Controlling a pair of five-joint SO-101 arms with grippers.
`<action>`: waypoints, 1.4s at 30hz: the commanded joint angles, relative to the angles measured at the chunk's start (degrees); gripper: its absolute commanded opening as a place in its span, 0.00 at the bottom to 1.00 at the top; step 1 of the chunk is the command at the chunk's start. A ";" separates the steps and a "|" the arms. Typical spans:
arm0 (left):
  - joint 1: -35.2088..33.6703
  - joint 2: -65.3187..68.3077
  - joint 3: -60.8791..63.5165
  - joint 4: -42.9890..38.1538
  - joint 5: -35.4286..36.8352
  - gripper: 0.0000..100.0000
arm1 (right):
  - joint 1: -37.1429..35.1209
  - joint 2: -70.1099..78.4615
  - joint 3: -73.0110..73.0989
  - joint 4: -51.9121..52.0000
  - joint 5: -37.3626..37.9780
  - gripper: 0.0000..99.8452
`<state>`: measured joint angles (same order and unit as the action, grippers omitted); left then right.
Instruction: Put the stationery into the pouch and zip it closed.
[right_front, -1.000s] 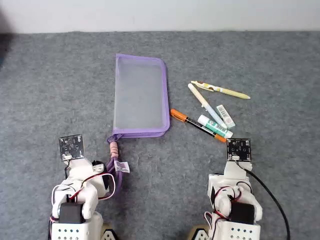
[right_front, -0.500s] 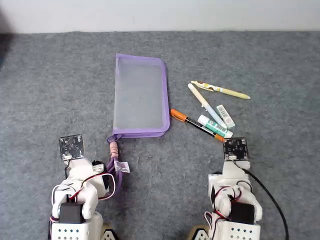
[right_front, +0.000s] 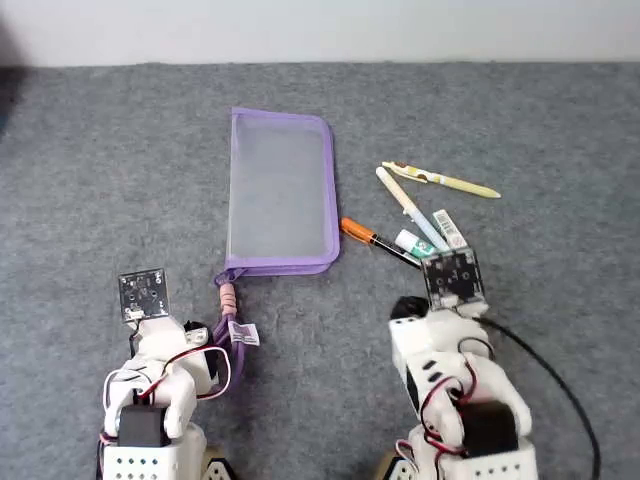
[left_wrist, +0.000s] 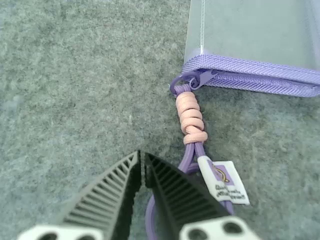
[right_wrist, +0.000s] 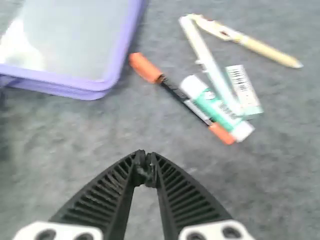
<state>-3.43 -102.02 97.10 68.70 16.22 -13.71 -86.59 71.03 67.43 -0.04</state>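
While both pincers sit shut and empty, I judge the task barely begun. My left gripper (left_wrist: 141, 157) hangs just short of the zip cord (left_wrist: 191, 117). My right gripper (right_wrist: 145, 161) points at the stationery (right_front: 408, 205), which lies right of the pouch (right_front: 280, 195), none inside. Next I must open the jaws over the orange pen (right_wrist: 146, 68). My left wrist view shows the slider (left_wrist: 186, 83) at the pouch's near-left corner; from the high view I cannot tell whether the zip is open.

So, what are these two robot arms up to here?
They are meant to pack stationery away, and nothing is packed yet. The purple pouch lies flat, with pens and a glue stick beside it. The right gripper hangs shut and empty near the pens; the left gripper sits shut by the pouch's cord.
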 joint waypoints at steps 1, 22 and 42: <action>-0.26 0.53 -0.57 0.09 -0.53 0.02 | -4.53 19.21 -11.78 0.13 -6.24 0.01; -0.26 0.53 -0.57 0.09 -0.53 0.02 | -26.33 83.56 -59.52 0.22 -24.09 0.18; -0.26 0.53 -0.57 0.09 -0.53 0.02 | -37.14 102.29 -73.58 -5.85 -24.97 0.19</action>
<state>-3.43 -102.02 97.10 68.70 16.22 -49.49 16.18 0.09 64.00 -24.48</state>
